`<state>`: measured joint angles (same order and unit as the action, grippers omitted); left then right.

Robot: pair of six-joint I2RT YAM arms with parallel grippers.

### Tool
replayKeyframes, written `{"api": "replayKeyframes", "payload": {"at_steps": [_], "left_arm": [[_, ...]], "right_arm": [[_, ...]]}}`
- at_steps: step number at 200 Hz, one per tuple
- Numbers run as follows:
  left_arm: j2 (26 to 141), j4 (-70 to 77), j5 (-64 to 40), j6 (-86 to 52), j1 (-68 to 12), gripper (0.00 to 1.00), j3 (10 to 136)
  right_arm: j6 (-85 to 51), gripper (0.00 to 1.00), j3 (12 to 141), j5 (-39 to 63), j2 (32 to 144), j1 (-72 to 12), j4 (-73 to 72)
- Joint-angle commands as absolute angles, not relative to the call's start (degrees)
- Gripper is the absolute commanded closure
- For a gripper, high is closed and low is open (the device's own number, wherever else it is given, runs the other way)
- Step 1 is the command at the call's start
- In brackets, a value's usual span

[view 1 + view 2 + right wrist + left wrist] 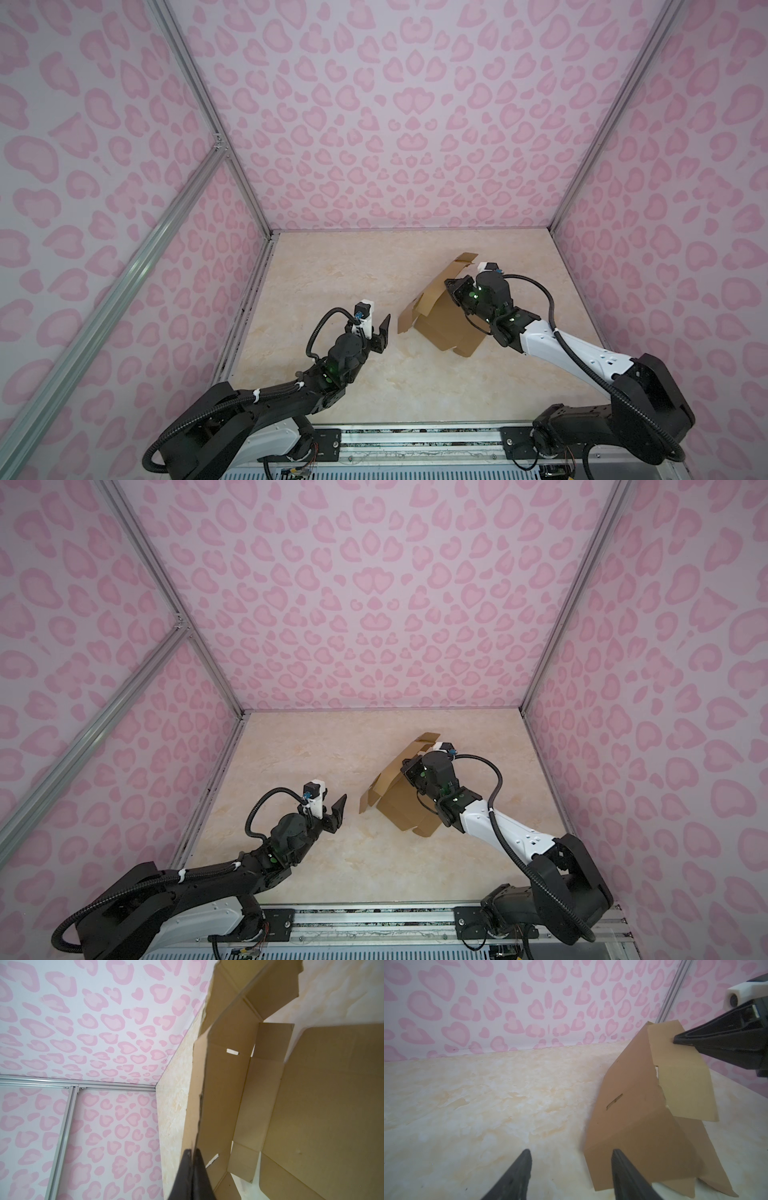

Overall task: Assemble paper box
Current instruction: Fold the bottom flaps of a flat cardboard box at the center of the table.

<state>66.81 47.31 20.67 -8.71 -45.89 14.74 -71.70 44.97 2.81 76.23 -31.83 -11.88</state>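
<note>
The paper box [446, 328] [405, 808] is a brown cardboard sheet, partly folded, resting on the tabletop right of centre with one side panel raised. My right gripper [451, 286] [406, 766] [192, 1150] is shut on the top edge of that raised panel [224, 1084]. In the left wrist view its closed tips [677, 1040] pinch a pale flap of the box [639, 1115]. My left gripper [376, 328] [331, 809] [571, 1151] is open and holds nothing. It hovers just left of the box's near corner, with a small gap between them in both top views.
The marble-patterned tabletop [332, 270] is closed in by pink heart-print walls [374, 124] on three sides, with aluminium posts at the corners. A metal rail [415, 440] carrying both arm bases runs along the front edge.
</note>
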Motion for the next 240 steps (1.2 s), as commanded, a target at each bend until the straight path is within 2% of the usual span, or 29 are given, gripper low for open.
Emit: {"api": "replayKeyframes", "payload": {"at_steps": [1,33,57,73,89,101,104,105,108,118,123,133,145,176,204,240], "left_arm": [[66.6,52.3,16.9,-3.7,-45.2,0.35,17.7],[65.6,40.3,11.4,2.1,-42.6,0.34,29.3],[64.2,25.9,1.5,5.8,-37.1,0.34,38.3],[63.3,20.9,-4.8,8.5,-32.3,0.35,39.3],[61.9,20.2,-4.9,11.8,-31.0,0.34,35.9],[60.8,25.3,-7.5,12.1,-31.0,0.26,31.3],[60.9,25.5,-8.6,12.4,-31.0,0.19,30.9],[61.0,25.4,-8.8,12.5,-31.1,0.12,30.8],[61.2,25.2,-9.6,12.7,-31.1,0.00,30.7],[62.8,23.9,-9.9,13.1,-31.2,0.03,31.0],[63.6,23.8,-10.2,14.1,-31.2,0.00,31.0],[64.8,25.3,-10.1,15.8,-31.2,0.13,30.7],[67.0,26.1,-10.4,16.7,-31.1,0.19,31.1],[75.1,25.4,-14.3,17.5,-32.0,0.20,34.0],[80.5,26.9,-11.8,22.2,-37.8,0.17,34.0],[83.2,30.0,-10.9,20.9,-39.1,0.16,33.7]], "right_arm": [[-68.6,1.00,46.0,-0.2,74.6,-31.7,-6.3],[-66.9,1.00,48.7,0.6,75.0,-31.1,-2.9],[-66.3,1.00,50.2,0.9,74.9,-31.0,-1.0],[-65.7,1.00,50.9,0.7,74.3,-30.9,0.3],[-65.3,1.00,50.8,0.7,73.7,-30.9,1.0],[-65.6,1.00,49.9,0.7,73.2,-30.8,0.4],[-65.7,1.00,49.6,0.8,73.1,-30.8,0.3],[-65.7,1.00,49.5,0.8,73.1,-30.8,0.2],[-65.7,1.00,49.4,0.8,73.0,-30.7,0.1],[-65.8,1.00,49.1,1.3,72.9,-30.6,-0.1],[-66.0,1.00,48.8,1.5,73.0,-30.6,-0.4],[-66.4,1.00,48.4,2.1,73.2,-30.6,-0.9],[-67.1,1.00,47.9,2.9,73.4,-30.6,-1.6],[-67.1,1.00,47.4,2.9,73.0,-30.6,-1.3],[-67.5,1.00,46.6,3.8,72.6,-29.6,-1.5],[-68.5,1.00,46.0,3.3,71.9,-29.5,-0.9]]}}
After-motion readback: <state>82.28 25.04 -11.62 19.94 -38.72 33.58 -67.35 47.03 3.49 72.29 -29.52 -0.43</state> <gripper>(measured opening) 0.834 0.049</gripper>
